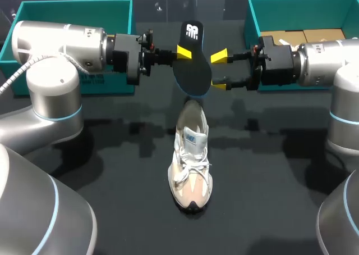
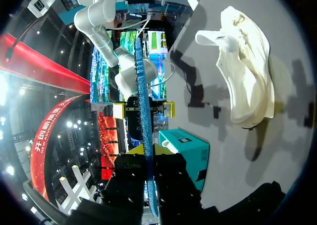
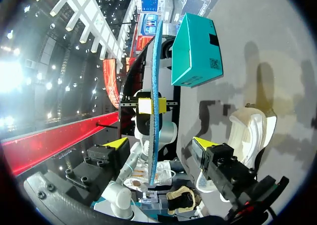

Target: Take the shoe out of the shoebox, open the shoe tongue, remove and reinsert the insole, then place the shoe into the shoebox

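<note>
My left gripper (image 1: 184, 53) is shut on the black insole (image 1: 190, 69) and holds it in the air above the shoe's heel. In the left wrist view the insole (image 2: 142, 86) shows edge-on as a blue strip pinched in my left gripper (image 2: 148, 153). My right gripper (image 1: 220, 71) stands open at the insole's other side. In the right wrist view the insole (image 3: 154, 71) runs between the spread yellow tips of my right gripper (image 3: 158, 144) with a gap on both sides. The beige and white shoe (image 1: 190, 165) stands upright on the black table, toe towards the front.
One teal shoebox (image 1: 73, 13) stands at the back left behind my left arm. A second teal box (image 1: 291, 10) with brown paper inside stands at the back right. The shoe (image 2: 247, 71) lies apart from both boxes, mid-table.
</note>
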`<state>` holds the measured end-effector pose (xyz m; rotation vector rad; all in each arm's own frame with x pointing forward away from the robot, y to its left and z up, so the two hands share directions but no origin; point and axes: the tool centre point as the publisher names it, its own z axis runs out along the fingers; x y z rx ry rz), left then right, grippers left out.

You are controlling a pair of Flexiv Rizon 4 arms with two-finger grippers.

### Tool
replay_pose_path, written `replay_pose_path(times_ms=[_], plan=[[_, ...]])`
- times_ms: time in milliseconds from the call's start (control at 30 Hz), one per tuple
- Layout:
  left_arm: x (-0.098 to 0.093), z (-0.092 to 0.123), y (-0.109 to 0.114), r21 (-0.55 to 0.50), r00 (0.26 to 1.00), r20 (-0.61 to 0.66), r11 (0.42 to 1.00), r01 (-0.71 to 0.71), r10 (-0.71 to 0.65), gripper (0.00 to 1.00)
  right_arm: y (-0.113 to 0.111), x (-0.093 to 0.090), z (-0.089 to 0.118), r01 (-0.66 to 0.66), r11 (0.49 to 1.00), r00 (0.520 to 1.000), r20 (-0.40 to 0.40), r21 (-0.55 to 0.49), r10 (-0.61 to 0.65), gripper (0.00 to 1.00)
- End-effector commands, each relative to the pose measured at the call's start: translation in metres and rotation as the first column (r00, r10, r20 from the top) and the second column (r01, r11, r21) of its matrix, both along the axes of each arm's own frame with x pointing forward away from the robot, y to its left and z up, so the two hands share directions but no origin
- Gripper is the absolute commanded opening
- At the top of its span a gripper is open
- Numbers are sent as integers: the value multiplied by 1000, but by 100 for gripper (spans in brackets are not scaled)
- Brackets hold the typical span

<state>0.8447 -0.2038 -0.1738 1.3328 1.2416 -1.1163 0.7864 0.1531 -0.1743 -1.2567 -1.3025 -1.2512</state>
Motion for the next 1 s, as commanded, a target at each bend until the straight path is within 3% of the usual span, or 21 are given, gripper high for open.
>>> replay_pose_path(times_ms=[33, 133, 233, 333, 1000], plan=[[0, -3, -5, -4, 1000, 13, 1000, -5, 5, 0, 13, 2, -1, 0, 1000, 1000, 4, -2, 0, 76], [0, -4, -6, -14, 1000, 20, 1000, -2, 2, 0, 18, 3, -1, -6, 1000, 1000, 9, 4, 6, 73], [-1, -5, -7, -19, 1000, 23, 1000, 2, -2, 0, 23, 4, -2, -9, 1000, 1000, 10, 8, 9, 54], [-2, -6, -8, -22, 1000, 30, 1000, 6, -6, 0, 27, 5, -3, -16, 1000, 1000, 11, 14, 16, 45], [-1, -10, -16, -29, 999, 47, 999, 16, -14, 0, 36, 3, -7, -55, 998, 998, 8, 29, 55, 18]])
